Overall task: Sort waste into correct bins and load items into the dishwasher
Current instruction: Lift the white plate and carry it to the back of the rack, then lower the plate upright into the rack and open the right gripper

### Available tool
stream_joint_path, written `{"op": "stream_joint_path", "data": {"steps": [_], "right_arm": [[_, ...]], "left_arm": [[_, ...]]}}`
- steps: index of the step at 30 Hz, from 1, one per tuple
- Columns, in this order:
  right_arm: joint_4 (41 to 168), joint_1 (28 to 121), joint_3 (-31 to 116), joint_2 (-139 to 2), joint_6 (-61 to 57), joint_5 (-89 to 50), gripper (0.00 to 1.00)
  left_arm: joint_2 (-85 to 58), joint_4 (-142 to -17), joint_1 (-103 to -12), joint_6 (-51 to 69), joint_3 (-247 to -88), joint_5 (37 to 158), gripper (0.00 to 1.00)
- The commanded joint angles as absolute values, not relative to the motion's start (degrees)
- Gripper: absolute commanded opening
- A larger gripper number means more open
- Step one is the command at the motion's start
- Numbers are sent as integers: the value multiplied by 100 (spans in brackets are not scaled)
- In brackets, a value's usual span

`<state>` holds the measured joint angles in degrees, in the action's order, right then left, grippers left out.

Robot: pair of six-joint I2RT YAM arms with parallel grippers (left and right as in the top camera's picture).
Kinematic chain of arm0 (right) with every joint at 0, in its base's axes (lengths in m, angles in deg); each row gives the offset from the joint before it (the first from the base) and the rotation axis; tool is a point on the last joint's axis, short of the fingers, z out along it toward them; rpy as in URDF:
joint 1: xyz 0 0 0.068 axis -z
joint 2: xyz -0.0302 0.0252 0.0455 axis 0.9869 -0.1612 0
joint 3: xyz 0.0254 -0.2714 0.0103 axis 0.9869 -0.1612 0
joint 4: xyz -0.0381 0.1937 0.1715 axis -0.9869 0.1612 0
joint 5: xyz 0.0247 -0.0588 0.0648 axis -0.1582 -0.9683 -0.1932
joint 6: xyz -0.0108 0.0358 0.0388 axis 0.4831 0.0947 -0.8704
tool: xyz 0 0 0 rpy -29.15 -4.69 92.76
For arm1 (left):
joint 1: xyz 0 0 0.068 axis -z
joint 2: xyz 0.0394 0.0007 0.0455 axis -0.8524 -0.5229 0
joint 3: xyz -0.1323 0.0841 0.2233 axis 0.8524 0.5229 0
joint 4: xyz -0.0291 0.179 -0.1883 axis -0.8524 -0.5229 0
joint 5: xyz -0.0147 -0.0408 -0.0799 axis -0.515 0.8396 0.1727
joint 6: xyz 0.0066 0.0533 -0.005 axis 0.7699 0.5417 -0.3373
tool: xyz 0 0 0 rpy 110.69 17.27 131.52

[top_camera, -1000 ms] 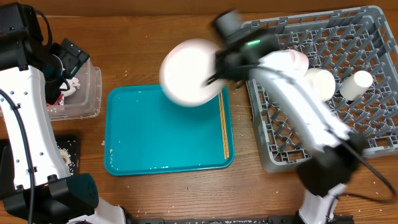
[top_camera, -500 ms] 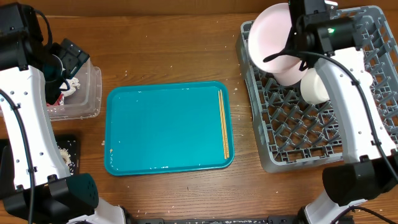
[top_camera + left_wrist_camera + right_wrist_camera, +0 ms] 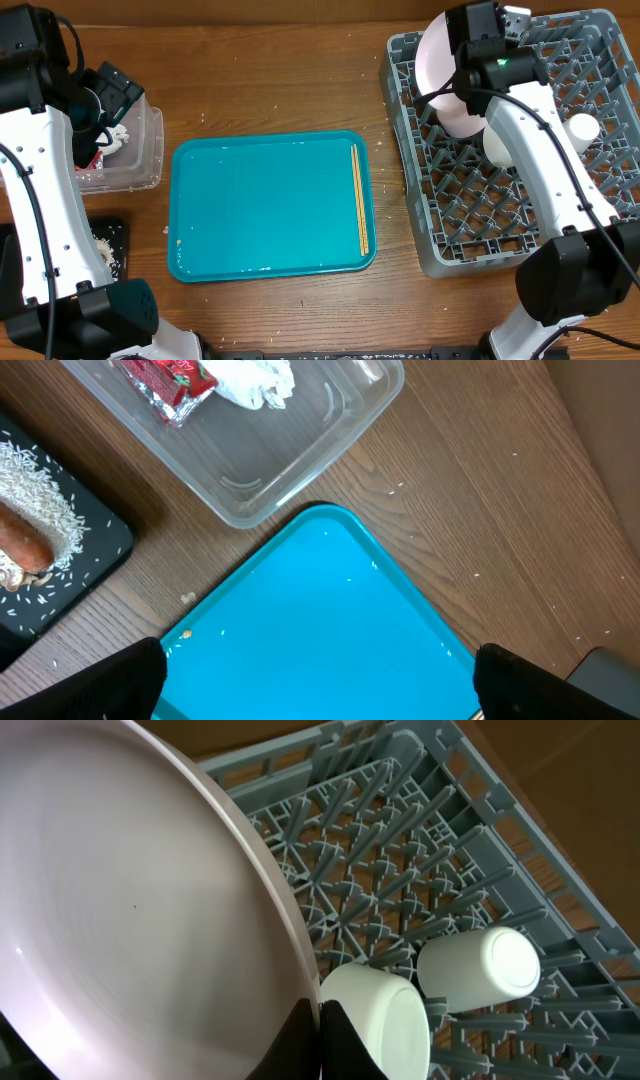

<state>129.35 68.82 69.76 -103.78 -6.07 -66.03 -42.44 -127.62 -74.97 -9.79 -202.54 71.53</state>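
Note:
My right gripper [image 3: 318,1012] is shut on the rim of the large white plate [image 3: 440,78]. It holds the plate tilted on edge over the back-left part of the grey dishwasher rack [image 3: 520,215]. A white bowl [image 3: 385,1020] and a small cup [image 3: 480,970] lie in the rack beside it. The chopsticks [image 3: 360,200] lie along the right side of the teal tray [image 3: 270,205]. My left gripper [image 3: 310,690] hangs open and empty near the clear tub [image 3: 300,470], which holds the red wrapper [image 3: 165,385] and napkin [image 3: 255,380]. Rice [image 3: 40,480] and the sausage [image 3: 20,545] lie on the black tray [image 3: 90,575].
The wooden table [image 3: 270,90] shows behind and around the teal tray, with a few scattered grains. The rack fills the right side. The tub and black tray sit along the left edge, under the left arm.
The right arm has carried the plate from above the teal tray to the rack and turned it more on edge. The left arm has not moved.

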Motion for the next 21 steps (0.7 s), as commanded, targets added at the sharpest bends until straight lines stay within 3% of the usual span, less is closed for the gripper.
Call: {"op": "stream_joint_path", "data": {"steps": [1, 9, 21], "right_arm": [[12804, 6863, 6936, -10387, -596, -6823, 4], [12728, 7322, 7282, -10085, -612, -7101, 4], [11438, 8821, 7354, -10070, 792, -7035, 4]], "left_arm": [[-4252, -12762, -7494, -872, -20291, 7193, 100], [-4252, -12764, -7494, -872, -20291, 7193, 100], [-4252, -12764, -7492, -872, -20291, 7193, 100]]}}
